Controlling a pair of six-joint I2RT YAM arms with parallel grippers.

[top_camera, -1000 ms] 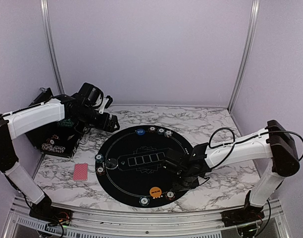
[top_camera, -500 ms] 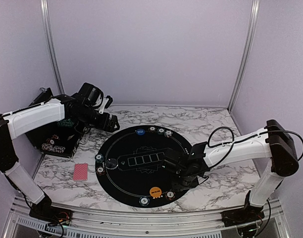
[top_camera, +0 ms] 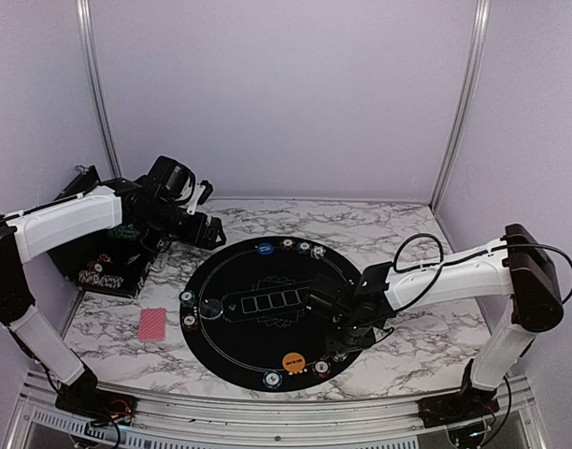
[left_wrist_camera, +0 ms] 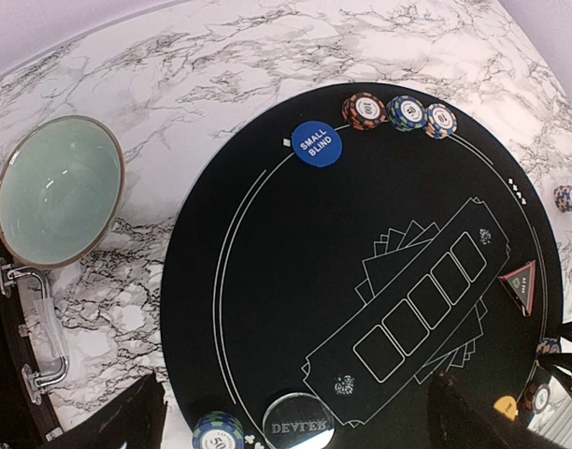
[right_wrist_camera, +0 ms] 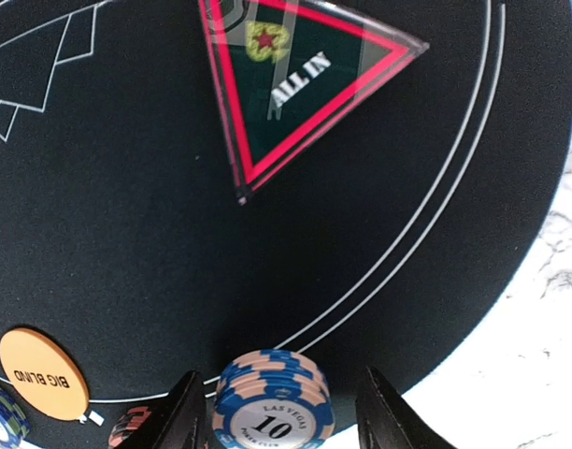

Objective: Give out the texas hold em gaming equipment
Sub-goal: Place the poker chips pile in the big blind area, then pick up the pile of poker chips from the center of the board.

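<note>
My right gripper [right_wrist_camera: 278, 416] is open, low over the near right rim of the black mat [top_camera: 258, 337]. A blue-and-peach stack of poker chips [right_wrist_camera: 272, 402] stands between its fingers with a gap on each side. Just beyond lies the red "ALL IN" triangle [right_wrist_camera: 295, 84]. An orange "BIG BLIND" disc [right_wrist_camera: 43, 374] lies to the left. My left gripper [left_wrist_camera: 295, 421] hangs open high above the mat's far left side, holding nothing. Below it are a clear "DEALER" button [left_wrist_camera: 298, 423], a blue "SMALL BLIND" disc [left_wrist_camera: 317, 144] and three chips [left_wrist_camera: 405, 113]. Red-backed cards [top_camera: 152, 324] lie left of the mat.
A teal bowl [left_wrist_camera: 57, 192] sits on the marble beyond the mat's left edge. A black box with more chips [top_camera: 104, 271] stands at the far left. One chip [left_wrist_camera: 566, 197] lies off the mat on the marble. More chips [top_camera: 272, 379] dot the mat's rim.
The right arm has shifted slightly left over the mat's near right edge. The left arm has not moved.
</note>
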